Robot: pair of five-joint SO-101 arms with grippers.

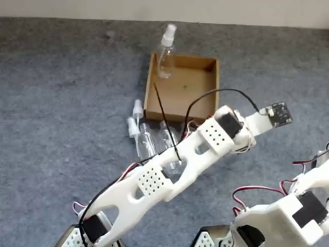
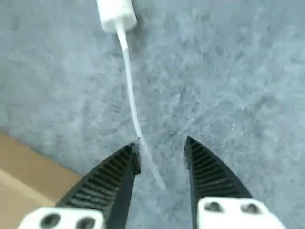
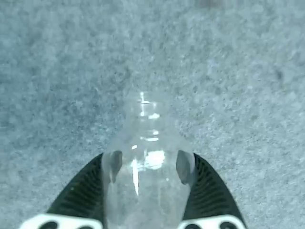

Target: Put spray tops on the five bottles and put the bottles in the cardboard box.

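My left gripper [image 2: 162,148] hangs open just above the grey carpet. A loose white spray top [image 2: 116,14] lies there, and its thin dip tube [image 2: 133,109] runs in between the fingertips. My right gripper [image 3: 147,162] is shut on a clear bottle [image 3: 147,138] that has no top on its neck. In the high view the cardboard box [image 1: 211,67] sits at the middle back. One capped bottle [image 1: 165,51] leans over its far left corner. Two loose spray tops and clear bottles [image 1: 146,141] without tops lie by its near left corner, partly under the left arm [image 1: 205,144].
The left arm stretches diagonally from the near left across to the right of the box, with a corner of the box [image 2: 28,176] close beside its gripper. The right arm [image 1: 303,206] stays at the near right. Grey carpet covers the table.
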